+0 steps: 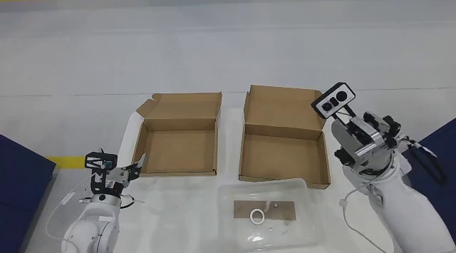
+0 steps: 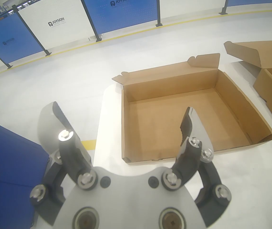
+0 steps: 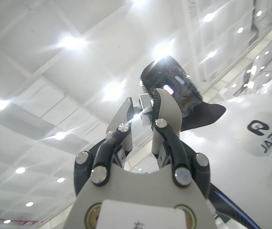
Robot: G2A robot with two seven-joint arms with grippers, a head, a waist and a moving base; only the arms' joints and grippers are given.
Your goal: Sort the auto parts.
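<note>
Left gripper empty, right gripper holding a part.
The left gripper point(image 1: 137, 166) gapes wide beside the left box point(image 1: 178, 150). A ring point(image 1: 257, 216) and a brown plate point(image 1: 274, 207) lie in the tray point(image 1: 228, 197). The right gripper point(image 3: 143, 97) is clamped on the black part point(image 1: 333, 100), raised near the right box point(image 1: 285, 157).

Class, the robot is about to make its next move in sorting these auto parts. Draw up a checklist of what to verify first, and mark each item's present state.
1. Right pincer shut on the black part: ok.
2. Left pincer open, holding nothing: ok.
3. Left box open, nothing inside: ok.
4. Right box open, nothing inside: ok.
5. Which box the black part belongs in: cannot tell.
6. White ring lies in the clear tray, uncovered: ok.
</note>
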